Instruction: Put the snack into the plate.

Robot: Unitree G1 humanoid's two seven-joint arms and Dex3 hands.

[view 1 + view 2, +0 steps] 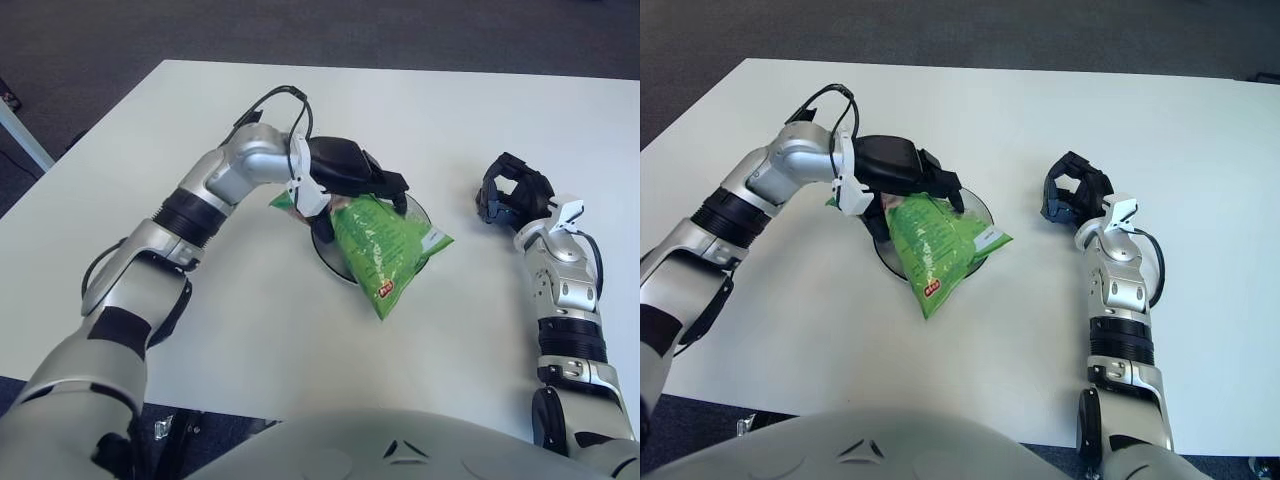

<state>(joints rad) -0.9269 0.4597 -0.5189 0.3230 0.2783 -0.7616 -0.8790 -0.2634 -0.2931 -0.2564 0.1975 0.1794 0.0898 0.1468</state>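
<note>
A green snack bag lies flat across the dark round plate in the middle of the white table. Its lower tip hangs past the plate's near rim onto the table. My left hand sits over the bag's far end, fingers still half curled around it rather than clamped. A corner of the bag pokes out to the left of the wrist. Whether the fingers still touch the bag I cannot tell. My right hand shows to the right of the plate, fingers curled with nothing in them.
The white table spreads wide around the plate, and its far edge borders dark carpet. A black cable loops above my left forearm.
</note>
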